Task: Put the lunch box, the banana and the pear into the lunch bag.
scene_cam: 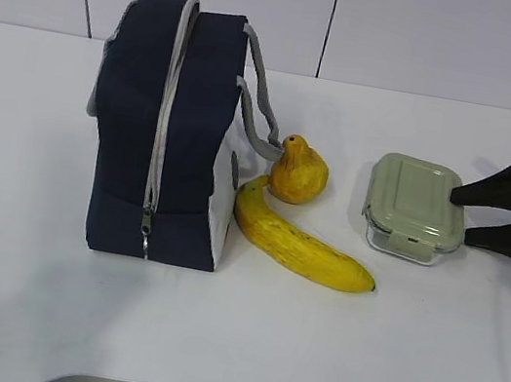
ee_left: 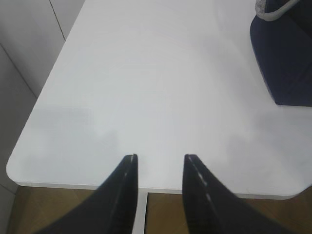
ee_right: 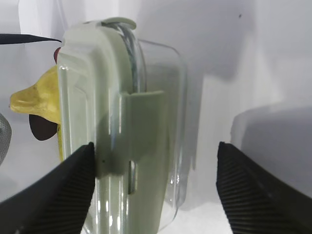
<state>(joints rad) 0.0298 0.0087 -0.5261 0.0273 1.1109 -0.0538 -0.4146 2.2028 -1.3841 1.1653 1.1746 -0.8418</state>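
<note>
On the counter (scene_cam: 462,366), right of the banana (scene_cam: 301,242) and pear (scene_cam: 299,170), the lunch box (scene_cam: 411,207) is sitting, long axis running front-to-back; the right end effector (scene_cam: 457,215), wide open and empty, is flanking its right end, far nearer than the left end effector (ee_left: 159,161).

lunch bag (scene_cam: 129,119): matt navy cloth | lunch box (scene_cam: 412,204): clear glass, matt green plastic lid | table (scene_cam: 405,356): smooth white
</note>
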